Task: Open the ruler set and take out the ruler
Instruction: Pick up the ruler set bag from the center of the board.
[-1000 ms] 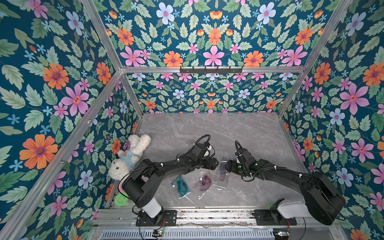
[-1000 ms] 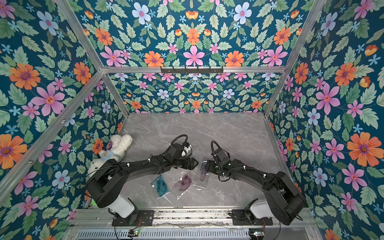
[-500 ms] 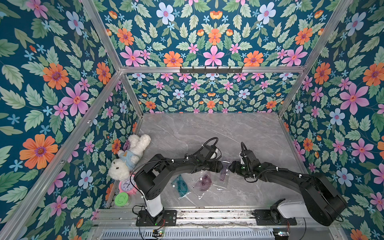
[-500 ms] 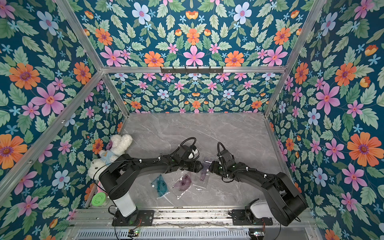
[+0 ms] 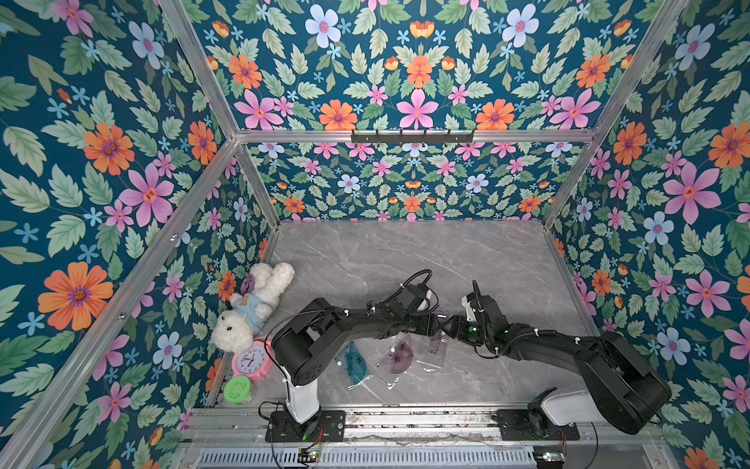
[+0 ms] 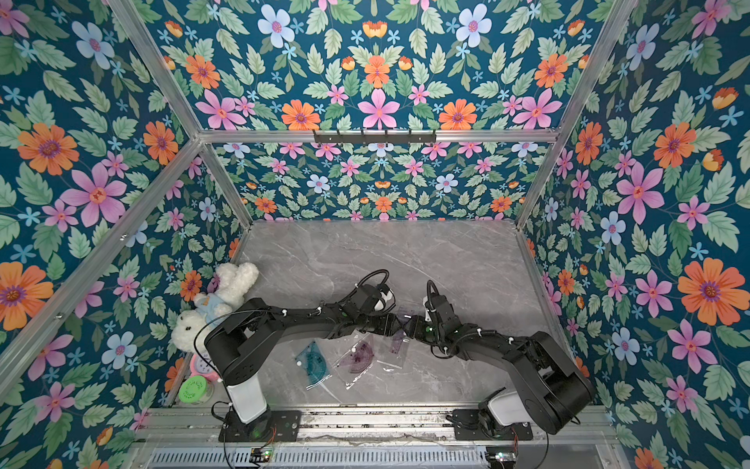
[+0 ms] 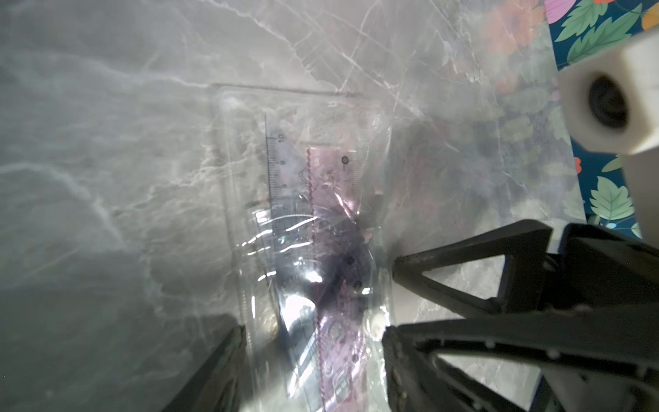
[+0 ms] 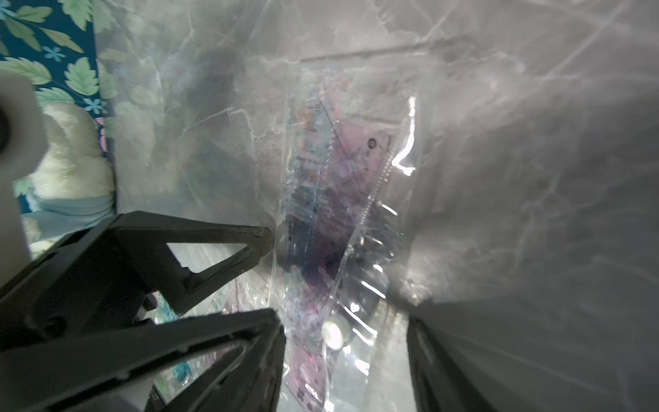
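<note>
arms now meet low centre-frame over the ruler set [image 7: 321, 117], left gripper [image 7: 313, 333] and right gripper [image 8: 346, 321] narrowing, jaws still apart, so it's not yet opened.

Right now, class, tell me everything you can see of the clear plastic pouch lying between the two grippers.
The pouch is a clear, glossy, crinkled plastic sleeve, lying flat on the grey marble table. Inside are a purple ruler and a bluish scaled piece. A white snap button sits about midway along one long side; whether it is fastened I cannot tell. The left gripper and right gripper each straddle that part, jaws open; contact is unclear.
</note>
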{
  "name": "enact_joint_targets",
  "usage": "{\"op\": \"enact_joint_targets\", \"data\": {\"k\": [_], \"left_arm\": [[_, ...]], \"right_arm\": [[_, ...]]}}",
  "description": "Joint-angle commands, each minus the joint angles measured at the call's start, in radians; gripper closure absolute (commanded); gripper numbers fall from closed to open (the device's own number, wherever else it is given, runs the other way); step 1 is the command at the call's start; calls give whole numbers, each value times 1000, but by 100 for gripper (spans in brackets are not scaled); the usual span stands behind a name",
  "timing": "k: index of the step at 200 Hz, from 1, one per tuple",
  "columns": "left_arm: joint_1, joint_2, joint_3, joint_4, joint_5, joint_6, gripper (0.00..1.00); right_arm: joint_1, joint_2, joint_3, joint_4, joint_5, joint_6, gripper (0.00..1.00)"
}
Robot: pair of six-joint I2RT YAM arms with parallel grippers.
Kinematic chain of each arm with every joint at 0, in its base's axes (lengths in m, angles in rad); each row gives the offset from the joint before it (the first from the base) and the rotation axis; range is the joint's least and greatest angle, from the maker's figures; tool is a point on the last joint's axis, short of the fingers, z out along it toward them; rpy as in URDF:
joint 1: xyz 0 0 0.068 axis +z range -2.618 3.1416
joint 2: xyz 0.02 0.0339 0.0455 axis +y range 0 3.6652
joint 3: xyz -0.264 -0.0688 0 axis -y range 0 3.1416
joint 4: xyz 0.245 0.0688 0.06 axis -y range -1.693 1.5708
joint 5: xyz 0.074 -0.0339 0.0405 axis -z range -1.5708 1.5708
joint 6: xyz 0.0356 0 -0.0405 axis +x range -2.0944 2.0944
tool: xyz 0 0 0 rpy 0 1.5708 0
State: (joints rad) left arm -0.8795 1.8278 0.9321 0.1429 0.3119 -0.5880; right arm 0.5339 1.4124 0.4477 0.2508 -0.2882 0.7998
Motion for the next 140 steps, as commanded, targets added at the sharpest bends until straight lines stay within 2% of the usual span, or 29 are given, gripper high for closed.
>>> {"op": "enact_joint_targets", "data": {"k": [1,68,101,118,140], "left_arm": [[-4,14,-2,-26,15,-18,40],[-6,31,-3,-18,21,-15,51],[-6,37,3,-21,20,-9,51],[-6,42,8,-23,20,-7,51],[-6,44,14,-23,20,-7,51]], "right_arm": [[3,18,-30,142,-50,22,43],[3,29,-95,371,-86,40,47],[4,-45,-124,389,-64,33,60],[10,-95,-127,345,-36,20,69],[17,-140,-118,267,-3,-4,74]]}}
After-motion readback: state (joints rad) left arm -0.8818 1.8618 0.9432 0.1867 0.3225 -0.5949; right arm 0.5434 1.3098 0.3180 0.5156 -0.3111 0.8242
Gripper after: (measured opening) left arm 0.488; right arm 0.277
